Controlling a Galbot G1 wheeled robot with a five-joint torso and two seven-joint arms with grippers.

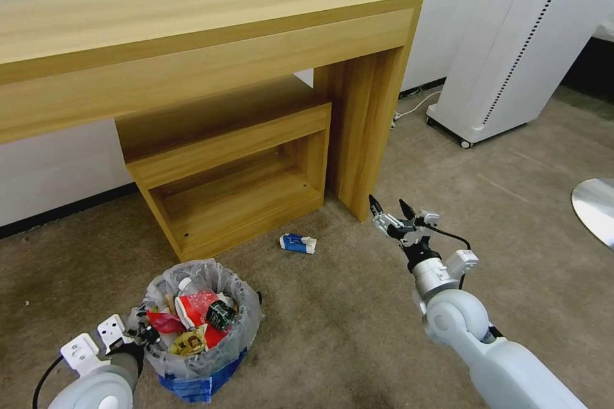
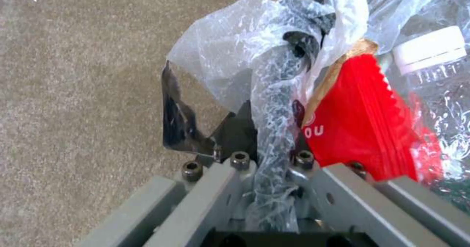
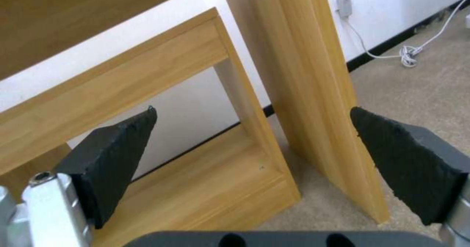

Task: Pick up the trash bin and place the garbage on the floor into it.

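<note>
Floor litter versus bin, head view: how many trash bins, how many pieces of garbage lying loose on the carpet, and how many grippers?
Trash bin, held at its bagged rim by the left gripper: 1
Loose garbage on the floor, a blue-white carton: 1
Grippers, counting the open right gripper: 2
Total: 4

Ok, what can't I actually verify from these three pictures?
- Items deep in the bin: covered by the red wrapper and bottle.
- Blue-white carton: print too small.
- Right hand: open; the carton lies outside its wrist view.
</note>
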